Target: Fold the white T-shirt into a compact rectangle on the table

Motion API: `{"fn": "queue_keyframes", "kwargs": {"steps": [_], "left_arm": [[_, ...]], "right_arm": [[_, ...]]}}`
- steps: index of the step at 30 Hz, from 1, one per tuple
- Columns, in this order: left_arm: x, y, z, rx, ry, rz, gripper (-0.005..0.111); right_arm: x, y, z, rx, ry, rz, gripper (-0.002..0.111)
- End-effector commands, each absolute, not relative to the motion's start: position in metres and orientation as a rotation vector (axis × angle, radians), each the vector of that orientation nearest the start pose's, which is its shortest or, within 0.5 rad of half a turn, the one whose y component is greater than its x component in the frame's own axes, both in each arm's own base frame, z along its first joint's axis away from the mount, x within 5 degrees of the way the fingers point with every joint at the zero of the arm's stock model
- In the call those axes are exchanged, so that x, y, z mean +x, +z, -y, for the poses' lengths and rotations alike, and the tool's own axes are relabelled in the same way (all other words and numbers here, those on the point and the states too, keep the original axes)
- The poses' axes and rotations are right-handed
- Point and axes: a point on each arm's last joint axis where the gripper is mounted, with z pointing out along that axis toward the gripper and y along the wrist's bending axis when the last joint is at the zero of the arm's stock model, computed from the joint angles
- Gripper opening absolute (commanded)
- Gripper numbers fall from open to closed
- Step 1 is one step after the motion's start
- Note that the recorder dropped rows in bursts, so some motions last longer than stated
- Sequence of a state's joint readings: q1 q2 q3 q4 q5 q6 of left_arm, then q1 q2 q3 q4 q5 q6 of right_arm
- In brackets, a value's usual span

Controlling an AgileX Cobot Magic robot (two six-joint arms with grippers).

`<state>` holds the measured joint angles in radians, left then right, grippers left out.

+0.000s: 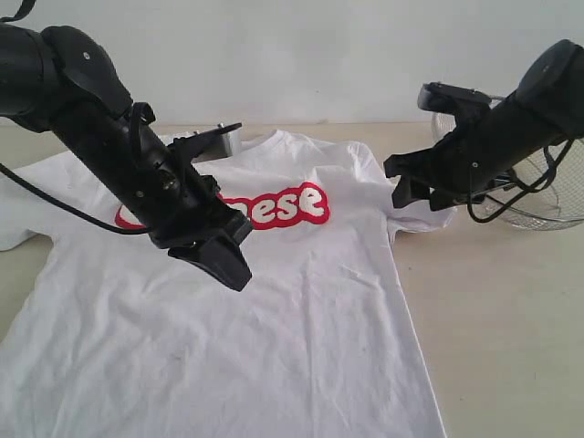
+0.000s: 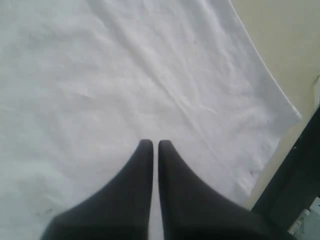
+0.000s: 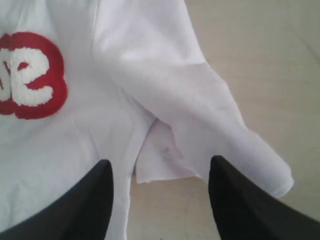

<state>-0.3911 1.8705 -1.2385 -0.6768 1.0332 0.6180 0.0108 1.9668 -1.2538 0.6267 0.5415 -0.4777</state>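
Note:
The white T-shirt (image 1: pixel 274 310) lies spread flat, chest up, on the beige table (image 1: pixel 493 319), its red lettering (image 1: pixel 287 205) partly hidden by my left arm. My left gripper (image 1: pixel 228 265) hovers over the shirt's middle, jaws shut with nothing between them; its wrist view shows the fingers (image 2: pixel 142 175) above plain white cloth (image 2: pixel 125 75). My right gripper (image 1: pixel 406 187) hangs open above the shirt's right sleeve (image 1: pixel 415 214). There the sleeve (image 3: pixel 200 105) lies rumpled, its hem between the spread fingertips (image 3: pixel 225 172).
A silver wire-mesh basket (image 1: pixel 547 196) stands at the back right, just behind my right arm. A small metal bracket on my left arm shows by the shirt's collar. Bare tabletop shows to the right of the shirt.

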Motion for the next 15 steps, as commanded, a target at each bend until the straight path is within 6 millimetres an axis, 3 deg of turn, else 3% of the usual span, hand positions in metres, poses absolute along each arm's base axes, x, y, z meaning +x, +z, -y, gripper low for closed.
{"fn": "queue_keyframes", "kwargs": {"steps": [1,6,10,13,15], "left_arm": [[0.311,0.201,0.181,0.936,-0.89,-2.777,0.004],[0.337,0.229,0.19,0.891,-0.831,-2.581,0.004],[0.361,0.241,0.2,0.945,-0.806,-2.477,0.004],[0.382,0.232,0.209,0.972,-0.8,-2.453,0.004],[0.401,0.214,0.217,1.036,-0.801,-2.439,0.004]], "right_arm": [[0.397,0.17,-0.033,0.028,0.472,-2.657,0.051],[0.396,0.174,-0.034,0.094,0.498,-2.664,0.05],[0.389,0.169,-0.034,0.121,0.51,-2.676,0.036],[0.376,0.159,-0.032,0.175,0.498,-2.681,0.026],[0.362,0.151,-0.031,0.232,0.493,-2.682,0.024]]}}
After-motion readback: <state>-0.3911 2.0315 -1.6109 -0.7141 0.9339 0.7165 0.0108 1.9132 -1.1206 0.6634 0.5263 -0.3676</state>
